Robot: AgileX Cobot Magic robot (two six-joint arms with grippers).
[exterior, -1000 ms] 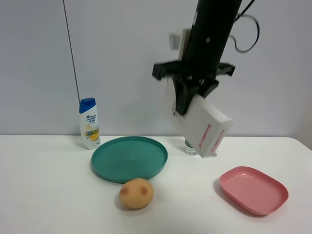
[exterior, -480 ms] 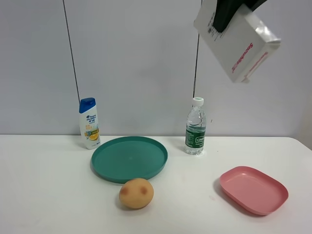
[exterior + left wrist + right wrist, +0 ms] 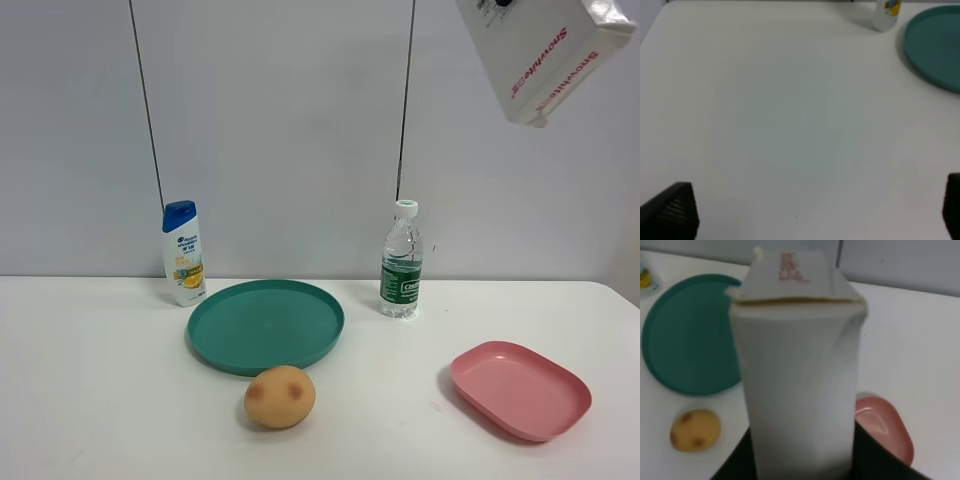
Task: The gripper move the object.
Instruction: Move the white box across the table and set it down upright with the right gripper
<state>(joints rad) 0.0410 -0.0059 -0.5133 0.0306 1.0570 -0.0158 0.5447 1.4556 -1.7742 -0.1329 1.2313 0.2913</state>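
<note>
The long white carton with red "Snowwhite" lettering hangs tilted high above the table at the top right of the exterior view. The right gripper holding it is cut off by that view's top edge. In the right wrist view my right gripper is shut on the carton, with black fingers on either side of its lower part. My left gripper is open and empty over bare white table, with only its black fingertips showing.
On the white table stand a green round plate, a pink tray, a brown spotted potato-like ball, a water bottle and a white shampoo bottle with a blue cap.
The right arm has lifted the carton from just above the table up and to the right, almost out of the exterior view. The water bottle is now uncovered.
</note>
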